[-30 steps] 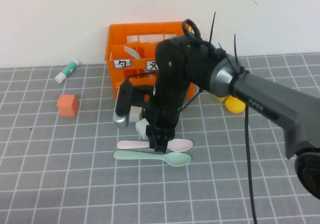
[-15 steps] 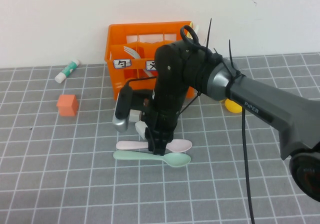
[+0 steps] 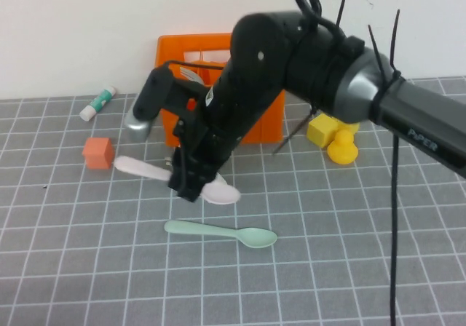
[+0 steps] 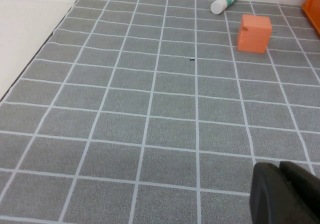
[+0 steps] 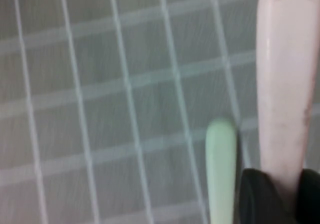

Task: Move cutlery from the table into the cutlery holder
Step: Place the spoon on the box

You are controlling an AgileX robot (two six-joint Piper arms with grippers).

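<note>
My right gripper (image 3: 191, 183) is shut on the pale pink spoon (image 3: 138, 167) and holds it above the table (image 3: 73, 268), in front of the orange cutlery holder (image 3: 171, 49). In the right wrist view the pink spoon (image 5: 285, 84) runs up from between the fingers (image 5: 257, 194), with the mint-green spoon (image 5: 221, 169) on the table beside it. The mint-green spoon (image 3: 218, 232) lies flat in front of the arm. A grey fork's tines (image 3: 191, 73) show inside the holder. My left gripper (image 4: 287, 194) is shut and empty, low over the table at the left.
An orange cube (image 3: 97, 153) and a white-and-green tube (image 3: 97, 103) lie left of the holder; both show in the left wrist view, the cube (image 4: 254, 32) and the tube (image 4: 224, 1). A yellow block and a yellow duck (image 3: 341, 151) sit right of the holder.
My right gripper has lifted the pink spoon off the table and moved up and to the left with it. The mint-green spoon stays where it lay.
</note>
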